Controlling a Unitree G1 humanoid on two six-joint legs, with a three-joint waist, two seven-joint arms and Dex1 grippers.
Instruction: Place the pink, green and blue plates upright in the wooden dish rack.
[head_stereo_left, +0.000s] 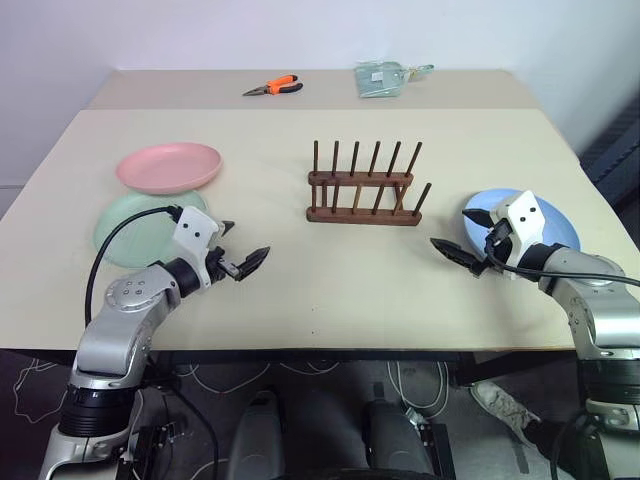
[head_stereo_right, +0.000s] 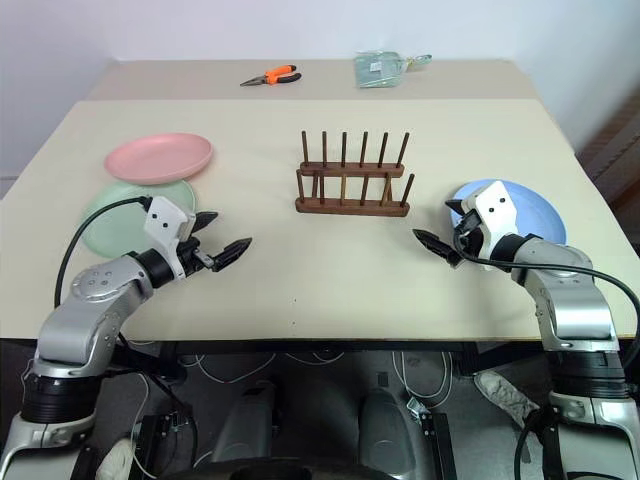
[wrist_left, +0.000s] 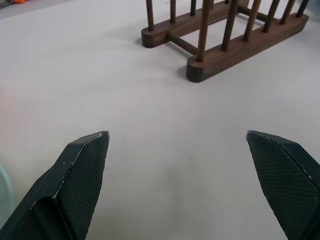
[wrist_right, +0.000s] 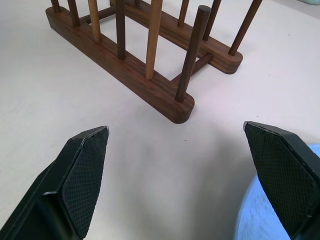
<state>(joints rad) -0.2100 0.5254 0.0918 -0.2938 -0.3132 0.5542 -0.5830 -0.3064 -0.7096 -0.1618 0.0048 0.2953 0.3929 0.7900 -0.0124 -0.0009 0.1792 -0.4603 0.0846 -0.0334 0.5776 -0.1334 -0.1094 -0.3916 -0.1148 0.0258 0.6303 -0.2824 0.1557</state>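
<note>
Plates flat, wooden dish rack empty.
My left end effector and right end effector flank it, wide open, empty; pink plate and green plate lie left, blue plate right.

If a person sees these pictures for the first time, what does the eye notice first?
Probably the empty wooden dish rack at the table's centre, then the pink plate overlapping the green plate on the robot's left. The blue plate lies on its right, under the open right gripper.
</note>
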